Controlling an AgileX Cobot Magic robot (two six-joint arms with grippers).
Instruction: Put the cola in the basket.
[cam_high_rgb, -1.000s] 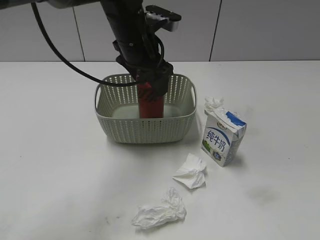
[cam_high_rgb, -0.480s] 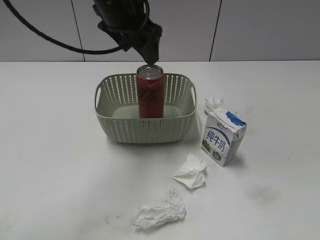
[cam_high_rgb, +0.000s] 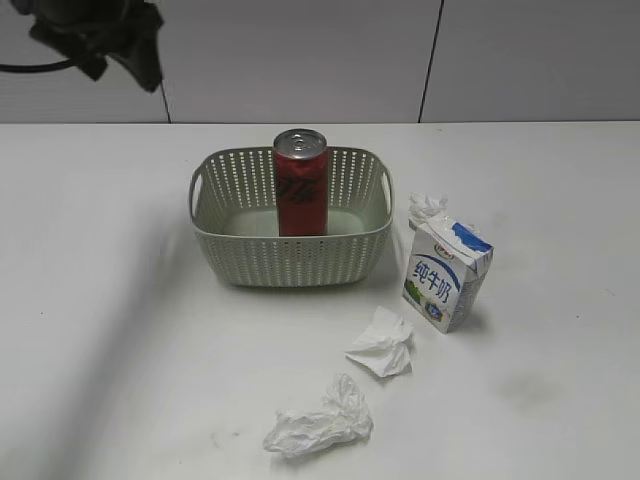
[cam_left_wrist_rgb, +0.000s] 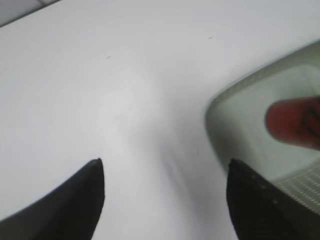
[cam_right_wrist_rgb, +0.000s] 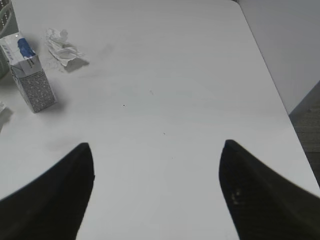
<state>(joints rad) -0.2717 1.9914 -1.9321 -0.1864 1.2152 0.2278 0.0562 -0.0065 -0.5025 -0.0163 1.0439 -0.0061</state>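
The red cola can (cam_high_rgb: 301, 184) stands upright inside the pale green basket (cam_high_rgb: 290, 255) at the middle of the table. It also shows blurred in the left wrist view (cam_left_wrist_rgb: 294, 123), inside the basket (cam_left_wrist_rgb: 235, 95). My left gripper (cam_high_rgb: 120, 45) is high at the upper left, away from the basket; in its wrist view its jaws (cam_left_wrist_rgb: 165, 165) are open and empty over bare table. My right gripper (cam_right_wrist_rgb: 156, 145) is open and empty over the right part of the table; it does not show in the exterior view.
A white-and-blue milk carton (cam_high_rgb: 446, 275) stands right of the basket, also in the right wrist view (cam_right_wrist_rgb: 31, 72). Crumpled tissues lie behind the carton (cam_high_rgb: 428, 207), in front of the basket (cam_high_rgb: 383, 343) and nearer the front edge (cam_high_rgb: 318, 424). The table's right edge (cam_right_wrist_rgb: 280, 105) is close.
My left gripper let go of the cola can, rose out of the basket and moved up and to the left. The can stays upright in the basket.
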